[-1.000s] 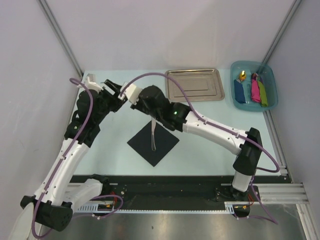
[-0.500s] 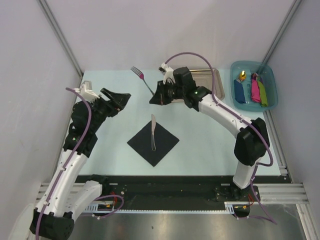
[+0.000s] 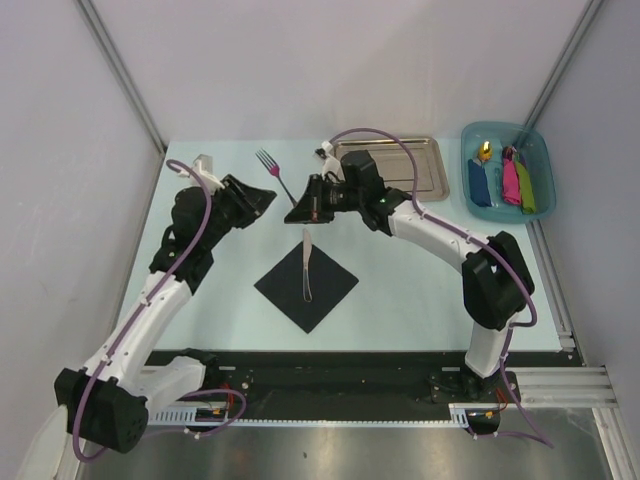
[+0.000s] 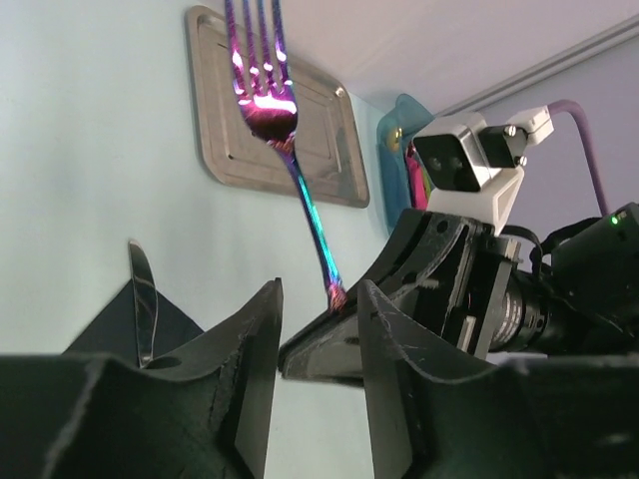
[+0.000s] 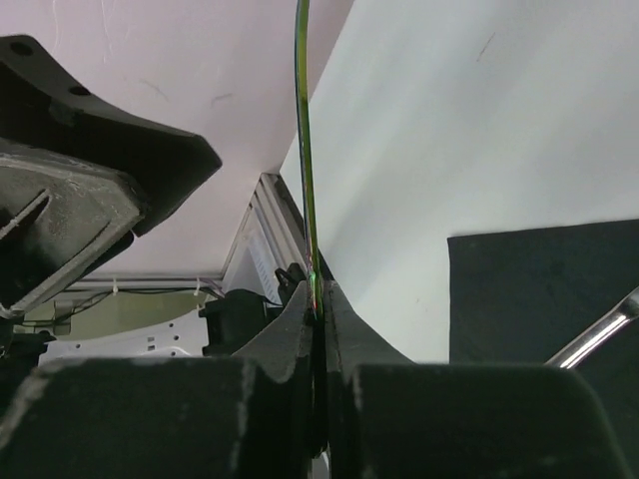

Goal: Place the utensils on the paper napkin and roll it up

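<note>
Right gripper (image 3: 298, 208) pinches fork (image 3: 272, 168) handle beyond napkin (image 3: 330, 290); left gripper (image 3: 262, 198), agape and empty, moved nearer; knife (image 3: 306, 265) unmoved on napkin.

Left tool (image 4: 318, 334): dark jaws stand apart in the foreground, gripping nothing. Beyond the gap, the right tool (image 4: 332, 307) pinches the handle end of an iridescent purple-blue metal fork (image 4: 265, 100), tines up and leaning left. Behind the tines is a rectangular shiny steel tray (image 4: 225, 150) on the pale blue counter (image 4: 90, 150). Lower left: a silvery knife blade (image 4: 143, 299) lies on the black paper napkin (image 4: 110, 324).
</note>
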Robot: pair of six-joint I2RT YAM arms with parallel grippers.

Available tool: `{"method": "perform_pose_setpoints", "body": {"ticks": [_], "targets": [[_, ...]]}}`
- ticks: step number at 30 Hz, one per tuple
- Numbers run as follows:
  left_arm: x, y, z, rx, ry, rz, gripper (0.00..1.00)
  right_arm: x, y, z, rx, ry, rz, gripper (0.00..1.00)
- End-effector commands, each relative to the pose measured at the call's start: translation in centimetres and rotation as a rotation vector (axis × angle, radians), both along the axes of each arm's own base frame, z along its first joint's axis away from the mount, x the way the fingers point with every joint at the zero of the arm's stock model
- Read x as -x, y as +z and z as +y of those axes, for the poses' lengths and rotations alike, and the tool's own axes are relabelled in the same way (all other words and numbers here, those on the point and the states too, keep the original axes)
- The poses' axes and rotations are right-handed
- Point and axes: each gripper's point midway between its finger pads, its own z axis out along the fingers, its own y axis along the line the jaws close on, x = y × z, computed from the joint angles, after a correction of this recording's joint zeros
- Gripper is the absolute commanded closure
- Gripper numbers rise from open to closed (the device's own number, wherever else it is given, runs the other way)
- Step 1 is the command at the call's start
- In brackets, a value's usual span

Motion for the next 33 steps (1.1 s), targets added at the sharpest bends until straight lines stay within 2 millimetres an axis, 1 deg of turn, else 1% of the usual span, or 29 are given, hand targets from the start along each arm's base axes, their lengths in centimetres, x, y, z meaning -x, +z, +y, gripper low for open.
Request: {"method": "perform_pose_setpoints", "body": {"ticks": [1, 2, 3, 4, 5, 7, 8, 9, 10, 11, 12, 14, 20, 25, 30, 33], "targets": [[-1.1, 3.6, -0.6, 0.016, 0.006, -0.074, 0.57, 0.1, 2.3, 1.3, -0.038, 0.012, -0.056, 1.0], [-1.6, 3.0, -0.5, 0.001, 0.019, -0.052, 0.57, 0.6, 1.9, 1.5, -0.018, 0.021, -0.047, 1.0], [-1.7, 2.5, -0.6, -0.007, 0.02, -0.027, 0.55, 0.8, 2.2, 1.7, -0.013, 0.023, -0.065, 1.0], [-1.9, 2.8, -0.7, -0.005, 0.018, -0.024, 0.55, 0.7, 1.6, 1.6, 0.025, 0.016, -0.086, 1.0], [-2.1, 2.4, -0.9, -0.005, 0.012, -0.01, 0.55, 1.2, 1.8, 1.9, 0.032, 0.024, -0.101, 1.0], [-2.3, 2.4, -1.0, -0.004, 0.011, -0.002, 0.54, 1.3, 1.8, 2.0, 0.049, 0.02, -0.116, 1.0], [-2.4, 2.3, -0.9, -0.004, 0.014, 0.002, 0.55, 1.4, 1.8, 2.0, 0.056, 0.023, -0.127, 1.0], [-2.6, 1.6, -0.8, -0.013, 0.024, 0.028, 0.56, 1.3, 1.9, 2.1, 0.06, 0.018, -0.134, 1.0], [-2.7, 1.5, -0.8, -0.018, 0.03, 0.037, 0.57, 1.1, 1.7, 1.9, 0.076, 0.005, -0.137, 1.0], [-2.7, 1.2, -0.7, -0.022, 0.031, 0.05, 0.6, 1.0, 1.8, 1.8, 0.086, 0.001, -0.153, 1.0], [-2.6, 0.7, -0.6, -0.03, 0.037, 0.068, 0.6, 1.0, 1.7, 1.8, 0.097, -0.005, -0.158, 1.0], [-2.5, 0.4, -0.5, -0.036, 0.038, 0.079, 0.62, 0.7, 1.5, 1.6, 0.116, -0.023, -0.166, 1.0], [-2.4, 0.4, -0.3, -0.035, 0.049, 0.09, 0.67, 0.1, 0.4, 1.2, 0.167, -0.065, -0.165, 1.0], [-2.5, -0.5, -0.6, -0.028, 0.042, 0.119, 0.69, 0.4, 0.6, 1.3, 0.158, -0.052, -0.164, 1.0], [-2.8, -0.9, -1.0, -0.017, 0.033, 0.136, 0.72, 0.8, 1.0, 1.4, 0.143, -0.041, -0.153, 1.0], [-2.8, -1.1, -1.2, -0.005, 0.027, 0.142, 0.73, 1.1, 1.1, 1.7, 0.133, -0.031, -0.141, 1.0]]}}
